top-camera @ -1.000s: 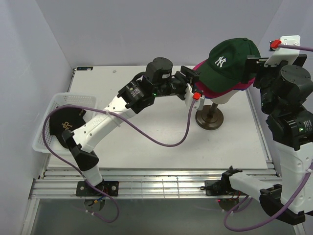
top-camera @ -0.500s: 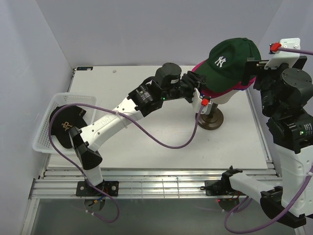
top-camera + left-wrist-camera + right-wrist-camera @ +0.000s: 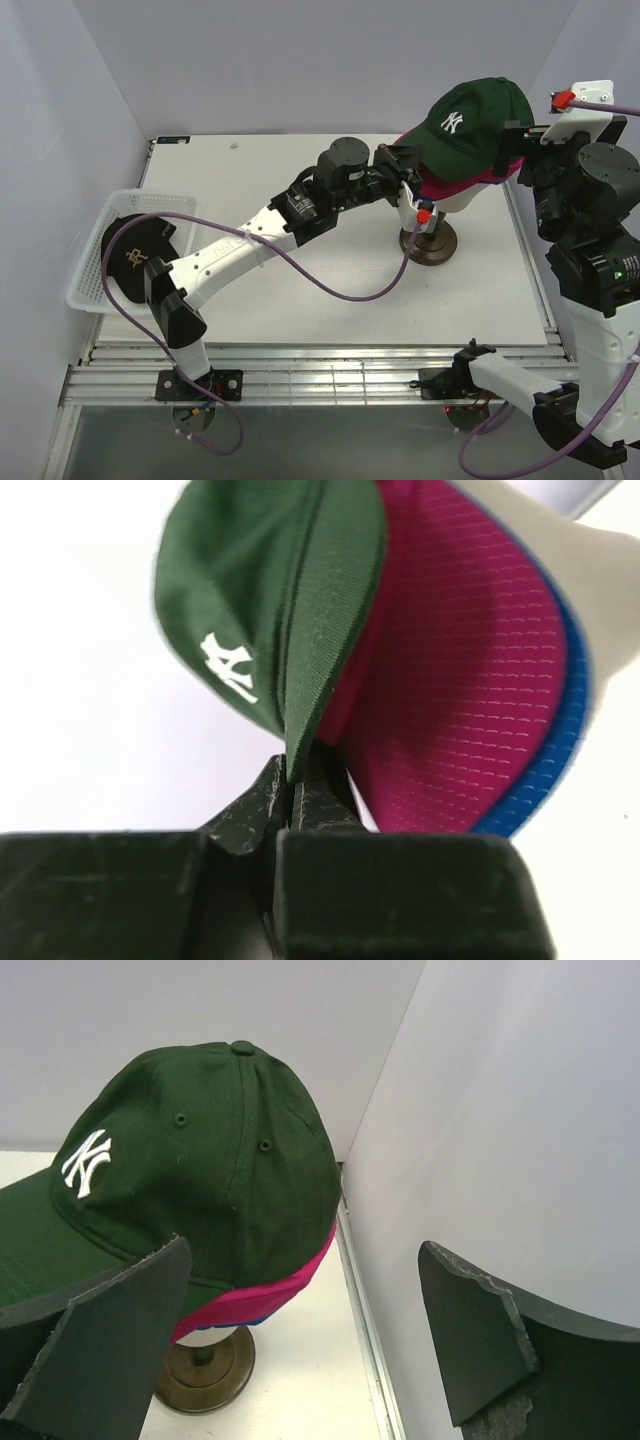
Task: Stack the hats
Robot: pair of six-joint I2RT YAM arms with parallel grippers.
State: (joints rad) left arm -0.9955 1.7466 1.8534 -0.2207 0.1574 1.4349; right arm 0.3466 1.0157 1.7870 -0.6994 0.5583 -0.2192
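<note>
A dark green hat [image 3: 470,120] with a white NY logo tops a stack on a cream mannequin head, over a magenta hat [image 3: 470,182] and a blue hat [image 3: 556,752]. My left gripper [image 3: 409,166] is shut on the edge of the green hat's brim [image 3: 300,720], which stands pinched between the jaws in the left wrist view; the magenta hat [image 3: 450,680] lies just behind it. My right gripper [image 3: 511,148] hovers open to the right of the stack, with the green hat's crown [image 3: 200,1160] in front of its fingers and untouched. A black hat [image 3: 135,258] with a gold emblem lies in the basket.
The white mesh basket [image 3: 84,285] sits at the table's left edge. The mannequin's dark round base [image 3: 428,243] stands at the right of the table, close to the right wall [image 3: 520,1110]. A purple cable loops over the left arm.
My left arm reached right to the stack and its jaws closed on the green hat's brim. The right gripper stayed open to the right of the hats.
</note>
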